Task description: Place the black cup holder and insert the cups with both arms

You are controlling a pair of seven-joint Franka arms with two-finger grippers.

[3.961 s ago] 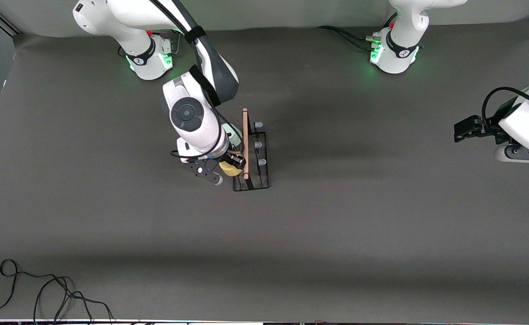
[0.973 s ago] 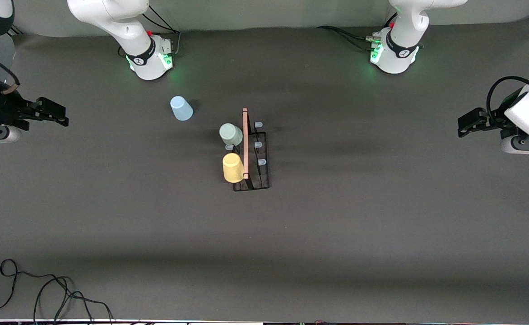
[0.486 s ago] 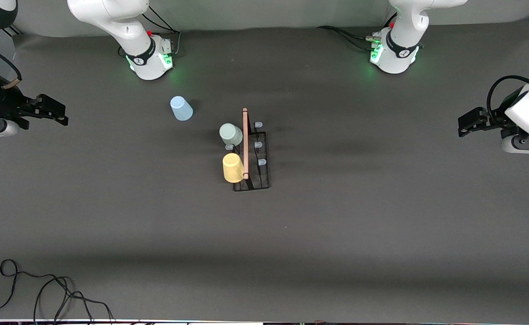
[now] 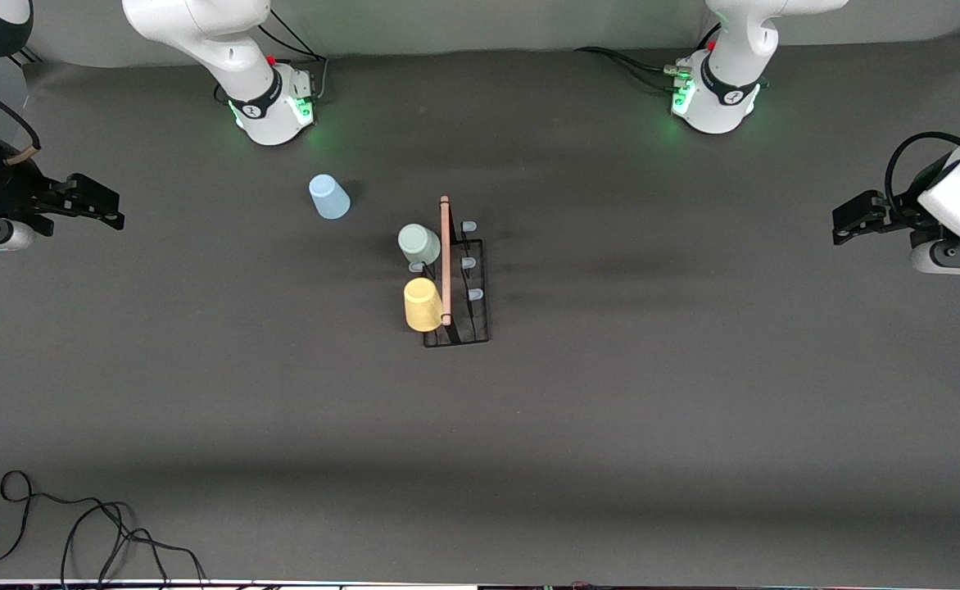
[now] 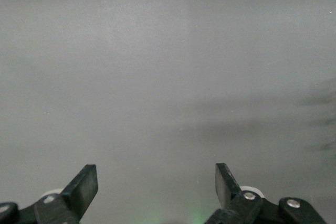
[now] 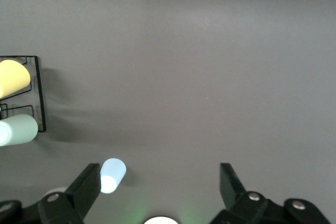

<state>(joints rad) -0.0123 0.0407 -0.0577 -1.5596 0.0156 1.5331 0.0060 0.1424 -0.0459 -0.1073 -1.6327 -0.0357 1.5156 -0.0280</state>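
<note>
The black cup holder (image 4: 470, 328) stands mid-table with its wooden dowel handle (image 4: 446, 258) on top. The yellow cup (image 4: 423, 305) and the mint green cup (image 4: 419, 243) sit upside down on its prongs; both show in the right wrist view, yellow (image 6: 13, 77) and mint (image 6: 18, 129). The light blue cup (image 4: 328, 197) stands upside down on the table, nearer the right arm's base; it also shows in the right wrist view (image 6: 112, 175). My right gripper (image 4: 95, 209) is open and empty, raised at the right arm's end. My left gripper (image 4: 850, 222) is open and empty, raised at the left arm's end.
Three pale-capped prongs (image 4: 468, 262) on the holder's other row are bare. A black cable (image 4: 79, 524) lies coiled at the table's near corner at the right arm's end. The arm bases (image 4: 271, 106) glow green along the table's edge.
Four seconds ago my right gripper was at the holder with the yellow cup. Now that cup sits on the holder and the right arm has withdrawn to its end. The last second shows hardly any motion.
</note>
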